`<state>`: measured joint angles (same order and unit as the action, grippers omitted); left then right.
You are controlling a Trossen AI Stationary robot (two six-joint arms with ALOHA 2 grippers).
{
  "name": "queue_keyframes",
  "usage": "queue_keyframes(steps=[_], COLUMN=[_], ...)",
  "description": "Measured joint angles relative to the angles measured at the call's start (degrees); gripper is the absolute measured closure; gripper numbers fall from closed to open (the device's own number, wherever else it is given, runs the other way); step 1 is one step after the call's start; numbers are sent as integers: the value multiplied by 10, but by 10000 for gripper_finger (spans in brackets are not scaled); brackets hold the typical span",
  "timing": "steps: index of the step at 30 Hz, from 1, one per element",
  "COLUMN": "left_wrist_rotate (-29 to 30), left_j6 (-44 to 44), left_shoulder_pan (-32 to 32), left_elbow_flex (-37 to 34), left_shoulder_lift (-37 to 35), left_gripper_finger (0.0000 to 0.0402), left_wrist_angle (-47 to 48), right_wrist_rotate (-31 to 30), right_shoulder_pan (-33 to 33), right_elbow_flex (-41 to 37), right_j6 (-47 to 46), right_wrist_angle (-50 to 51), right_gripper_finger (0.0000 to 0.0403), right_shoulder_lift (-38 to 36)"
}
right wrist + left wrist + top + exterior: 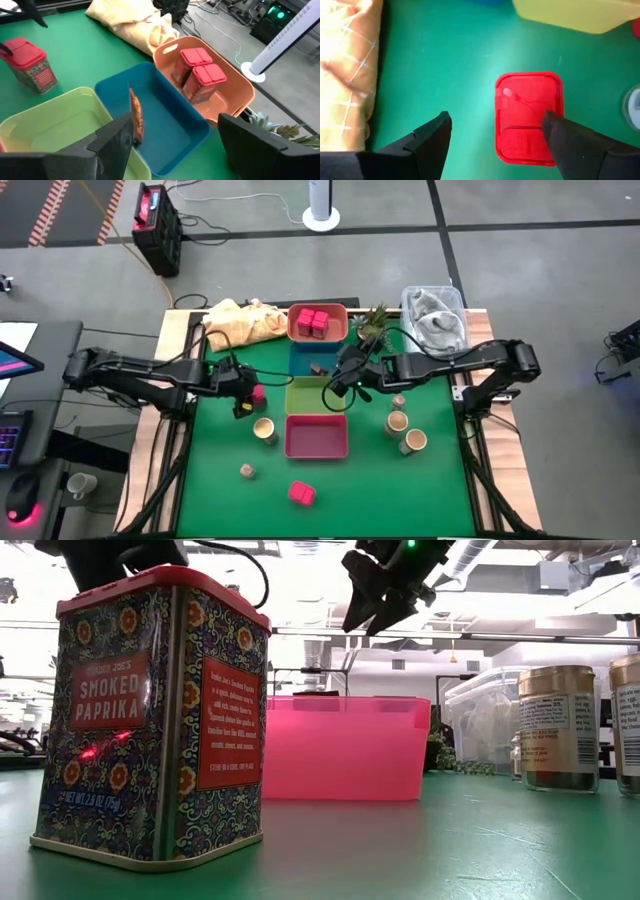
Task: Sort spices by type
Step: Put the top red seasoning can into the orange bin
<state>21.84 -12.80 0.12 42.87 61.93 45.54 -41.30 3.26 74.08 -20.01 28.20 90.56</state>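
the left gripper (495,137) is hovering, fingers apart, over a red paprika tin (529,117) at nine o'clock of the yellow-green tray (316,395). it needs lowering, closing, then carrying to the peach tray (345,328). the right gripper (175,137), fingers apart, is hanging empty over the blue tray (170,120).

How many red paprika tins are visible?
4: two red-lidded rectangular metal tins in the salmon tray; one under the left tool; one near the front edge. Others may be hidden.

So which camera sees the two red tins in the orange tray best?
The right wrist view: both red tins show close, lids and sides, inside the orange tray. The high view shows only small red tops. The other views miss them.
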Motion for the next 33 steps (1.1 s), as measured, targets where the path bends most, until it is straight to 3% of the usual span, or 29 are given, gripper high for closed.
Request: queue_keyframes(steps=[7,15,20,22,33], left_wrist_rotate=[-20,-17,-78,-97,-76], left_j6=[10,25,26,26,52], left_shoulder_pan=[12,12,12,12,24], left_elbow_flex=[2,25,16,6,-8], left_shoulder_lift=[9,-32,-36,-26,45], left_gripper_finger=[107,107,107,107,107], left_wrist_angle=[-6,2,1,-9,-43], right_wrist_rotate=[2,2,2,2,1], right_shoulder_pan=[-3,-3,-4,-4,-4], right_elbow_flex=[0,0,0,0,0], right_j6=[0,2,2,1,1], right_wrist_angle=[0,1,0,0,-3], right_gripper_finger=[88,88,88,88,88], right_shoulder_lift=[0,0,0,0,0])
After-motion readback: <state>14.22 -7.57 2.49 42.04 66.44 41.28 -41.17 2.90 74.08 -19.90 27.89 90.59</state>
